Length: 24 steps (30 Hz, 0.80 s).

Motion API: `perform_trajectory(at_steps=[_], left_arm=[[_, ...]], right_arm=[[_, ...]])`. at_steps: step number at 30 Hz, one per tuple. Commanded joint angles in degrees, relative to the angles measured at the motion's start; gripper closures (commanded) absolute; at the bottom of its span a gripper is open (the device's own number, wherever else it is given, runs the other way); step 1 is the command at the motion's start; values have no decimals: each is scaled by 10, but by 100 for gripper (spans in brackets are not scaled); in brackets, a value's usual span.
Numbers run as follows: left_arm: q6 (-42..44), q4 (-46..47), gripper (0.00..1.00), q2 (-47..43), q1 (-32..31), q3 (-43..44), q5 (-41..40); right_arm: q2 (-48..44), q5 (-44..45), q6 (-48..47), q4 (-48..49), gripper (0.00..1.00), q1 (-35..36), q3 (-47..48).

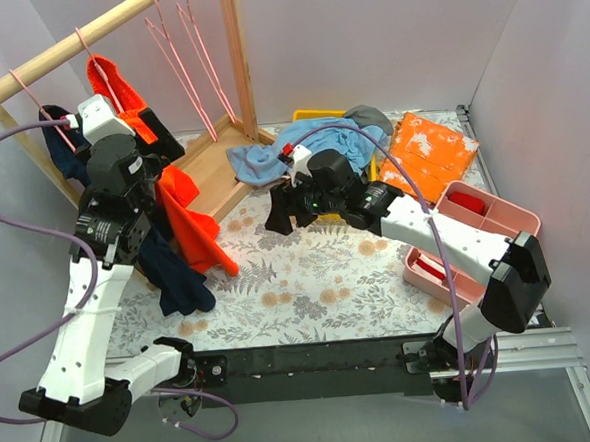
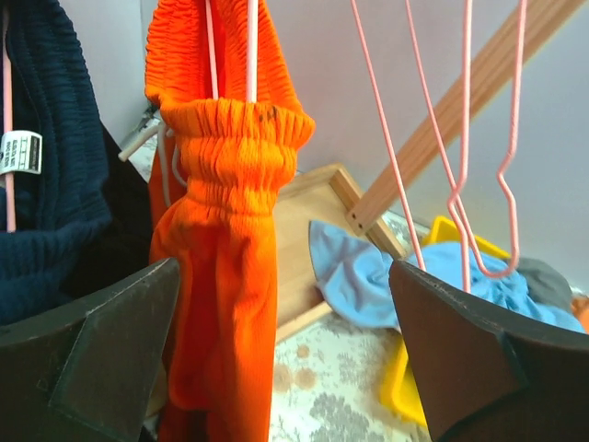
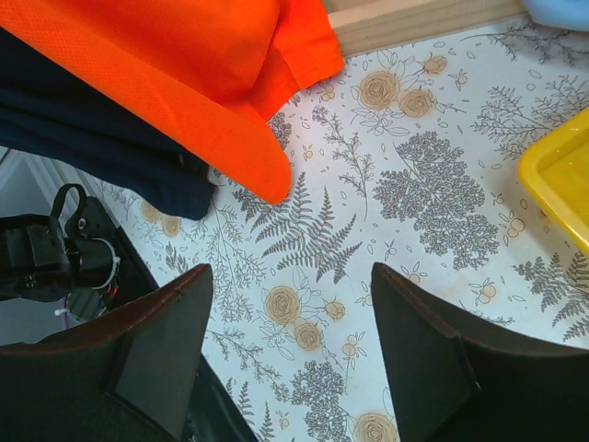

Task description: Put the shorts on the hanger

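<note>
Hanging from the hanger (image 2: 250,55) on the wooden rack (image 1: 74,42), the shorts (image 2: 225,239) are draping at the left rear of the table (image 1: 309,280), with the waistband bunching over the wire. A navy garment (image 2: 46,184) is hanging just beside them. The left pincer (image 2: 281,313) is gaping wide, gripping nothing and facing the shorts. The right pincer (image 3: 287,304) is hovering spread and empty above the fern-and-flower print. Pale walls (image 1: 364,36) are enclosing the table.
</note>
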Motion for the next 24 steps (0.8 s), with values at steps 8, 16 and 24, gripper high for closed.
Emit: perform_trajectory(at_steps=[8,16,24], left_arm=[[8,-110,2,-17,2,131,225],[-18,-64,2,29,-90,94,267],[-50,1,2,104,-333,1,118]], right_arm=[[-112,104,-16,9,17,0,-29],[-210,272,30,8,10,-8,-96],[-331,374,96,6,9,-14,-214]])
